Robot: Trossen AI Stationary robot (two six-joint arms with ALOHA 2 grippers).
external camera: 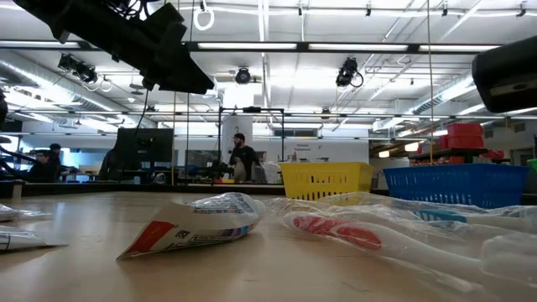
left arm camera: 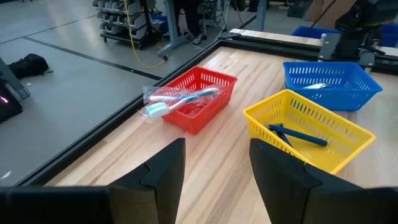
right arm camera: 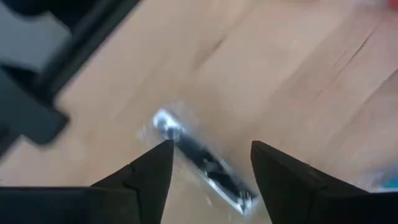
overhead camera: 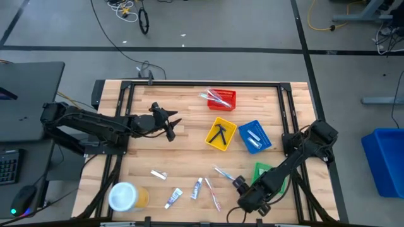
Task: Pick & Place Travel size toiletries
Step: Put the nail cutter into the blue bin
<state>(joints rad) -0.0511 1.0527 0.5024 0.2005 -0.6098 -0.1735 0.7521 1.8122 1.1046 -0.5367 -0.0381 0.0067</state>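
High view placed the right gripper [overhead camera: 238,185] at the lower right of the frame, low over the wood table [overhead camera: 189,135] beside the green tray [overhead camera: 261,170]. Its own wrist view showed the two dark fingers [right arm camera: 149,171] spread wide with nothing held, and a small wrapped shiny metal item lying on the wood in the gap between them; that read as lining up for a pick, though whether it was arriving or had just let go could not be told.

The left gripper [overhead camera: 169,123] hung at centre left, jaws wide and empty, apparently waiting.

Sorting by kind seemed to be the plan: the red tray [overhead camera: 222,99] at upper centre held wrapped toothbrushes [left arm camera: 180,99], the yellow tray [overhead camera: 221,134] held two dark razors [left arm camera: 297,134], and the blue tray [overhead camera: 255,136] held pale packets. Unsorted toiletries lay along the lower centre: white tubes [overhead camera: 173,198] side by side, a small packet [overhead camera: 158,174] and slim toothbrushes [overhead camera: 213,194]. A yellow tub [overhead camera: 126,196] with a white lid stood at lower left.

Low view showed a white tube with a red end [external camera: 195,228] close up; its printing was too small to read, and no brand could be made out anywhere.
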